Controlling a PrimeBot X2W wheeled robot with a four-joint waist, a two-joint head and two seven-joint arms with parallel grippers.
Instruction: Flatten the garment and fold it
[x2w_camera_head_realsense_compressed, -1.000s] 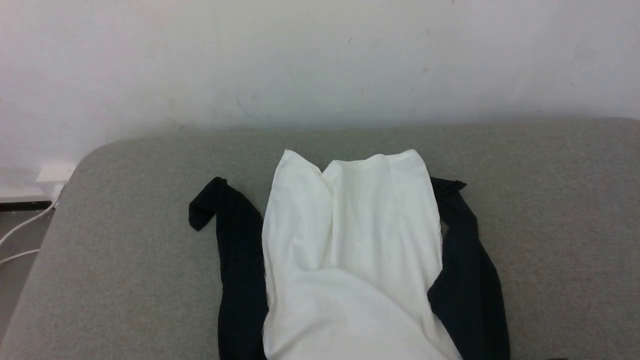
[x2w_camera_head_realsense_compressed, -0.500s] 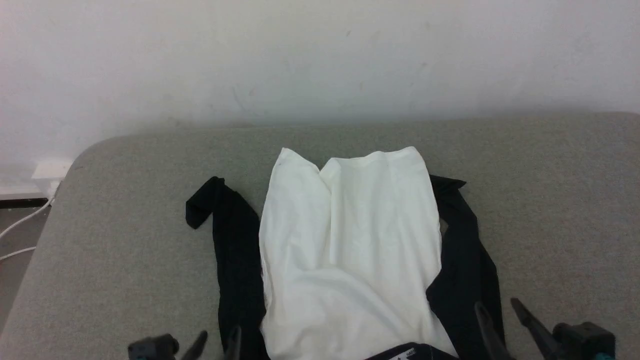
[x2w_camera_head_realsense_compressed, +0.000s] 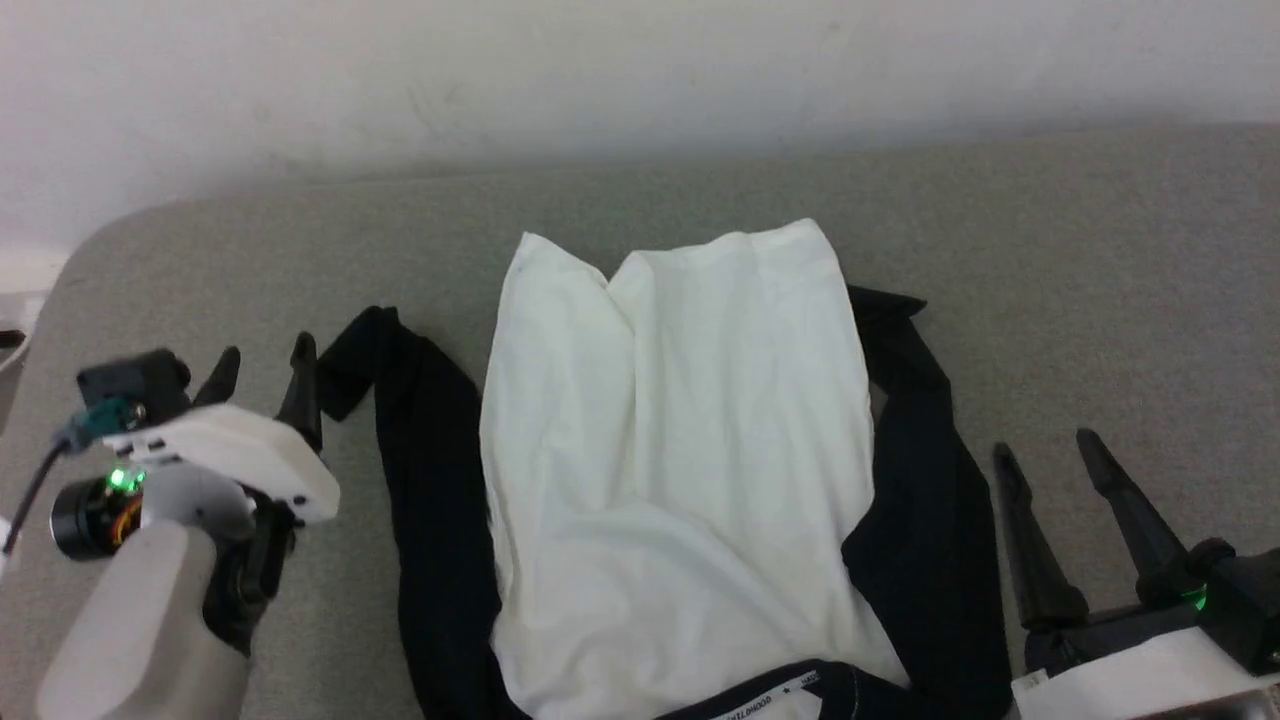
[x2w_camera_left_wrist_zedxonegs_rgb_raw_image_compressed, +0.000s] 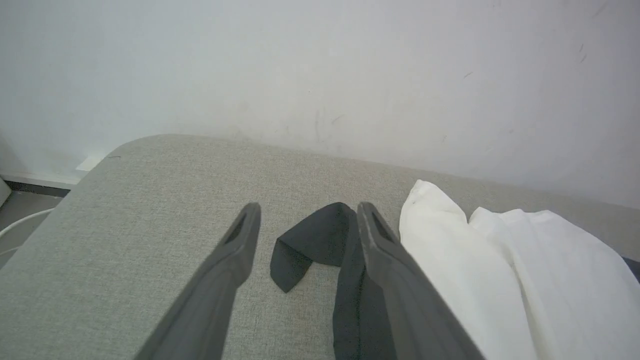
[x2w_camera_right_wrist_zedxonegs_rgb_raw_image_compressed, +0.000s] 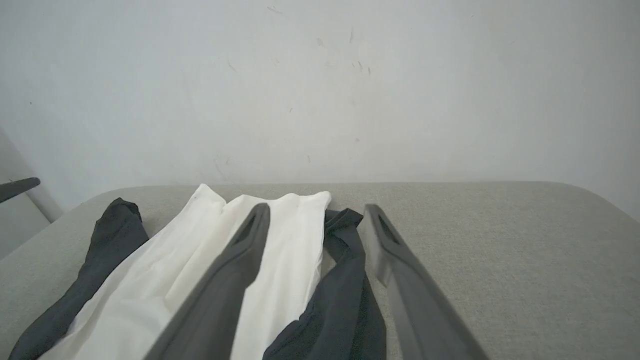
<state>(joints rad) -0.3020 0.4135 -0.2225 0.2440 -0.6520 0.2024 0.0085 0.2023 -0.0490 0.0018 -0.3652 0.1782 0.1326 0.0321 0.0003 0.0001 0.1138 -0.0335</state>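
Garment (x2w_camera_head_realsense_compressed: 670, 420), collar end partly beyond head view's lower edge

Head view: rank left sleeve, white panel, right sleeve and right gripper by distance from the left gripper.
1. Left sleeve, right beside the left gripper.
2. White panel, centre.
3. Right sleeve, beyond the panel.
4. Right gripper, lower right.

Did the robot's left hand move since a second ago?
Yes. The left hand went forward beside the shirt, up to the folded end of its black sleeve.
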